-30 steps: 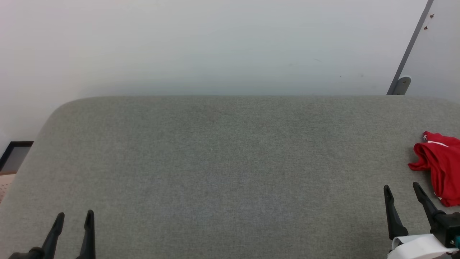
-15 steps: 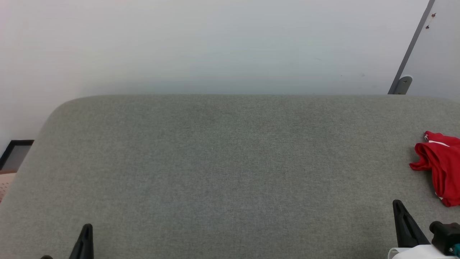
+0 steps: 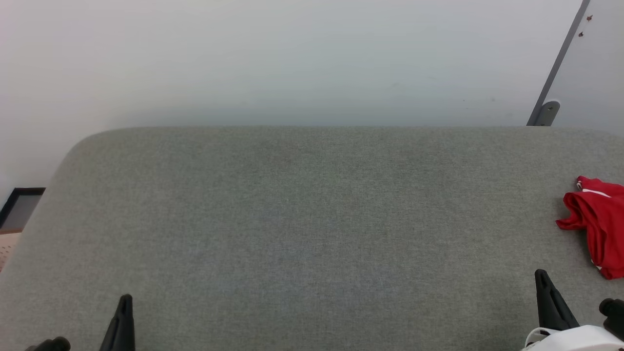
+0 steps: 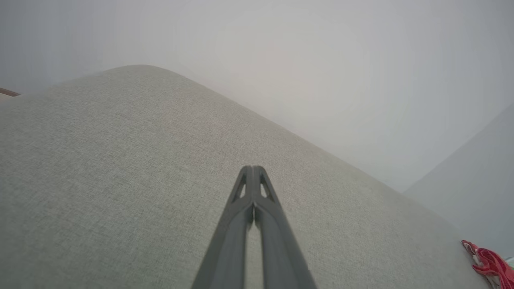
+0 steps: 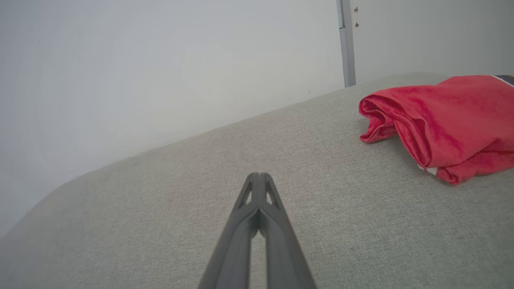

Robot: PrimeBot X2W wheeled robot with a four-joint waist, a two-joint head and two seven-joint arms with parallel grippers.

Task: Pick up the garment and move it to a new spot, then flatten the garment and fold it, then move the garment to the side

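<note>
Garment lies crumpled at the far right of the table, partly cut off by the edge of the head view. It is a red heap with a thin white line near its top and a bit of white trim at its near end. The right wrist view shows the garment folded over on itself, with a dark, white-edged patch at its far right corner; no lettering can be read. In the left wrist view it is a small red shape well off to the right.

The table is covered in grey woven fabric and has a rounded far left corner.

The left tool sits at the near left, above bare fabric and well apart from the garment. Its two dark fingers are pressed together at the tips with nothing between them.

The right tool sits at the near right, near the garment but not touching it. It too is clenched on nothing, tips meeting.

A pale wall rises behind the table. A grey metal strip slants up it at the far right, and a dark frame shows low at the left.
</note>
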